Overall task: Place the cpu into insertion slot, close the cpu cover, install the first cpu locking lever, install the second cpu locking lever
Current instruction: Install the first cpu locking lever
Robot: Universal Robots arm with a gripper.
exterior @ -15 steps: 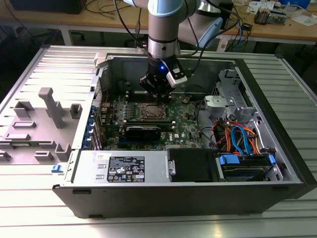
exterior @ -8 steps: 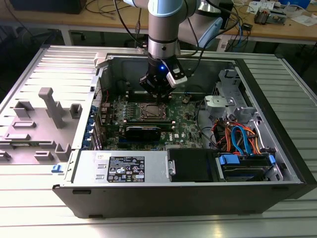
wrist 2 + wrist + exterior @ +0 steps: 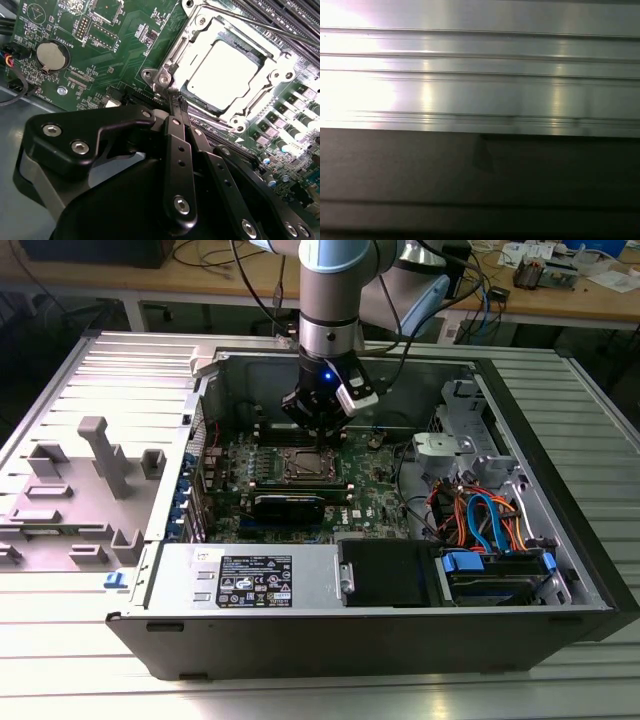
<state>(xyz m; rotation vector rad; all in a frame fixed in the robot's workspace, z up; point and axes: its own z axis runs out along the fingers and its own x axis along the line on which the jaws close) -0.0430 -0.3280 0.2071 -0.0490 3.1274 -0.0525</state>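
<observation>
I find the cpu [image 3: 226, 75] seated in the insertion slot [image 3: 202, 97] with the cpu cover [image 3: 202, 24] down around it, and my tool [image 3: 176, 106], fingers clenched together (gripping nothing), pressing at the socket's corner.

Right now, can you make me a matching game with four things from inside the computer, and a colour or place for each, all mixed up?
Things:
1. cpu
2. cpu cover
3. round coin battery
4. tool

Descriptions:
A. black, its tip at the corner of the socket
B. silvery frame lying around the chip
C. pale square sitting in the middle of the socket
D. grey disc on the green board, away from the socket

Pairs: 1-C, 2-B, 3-D, 4-A
</observation>
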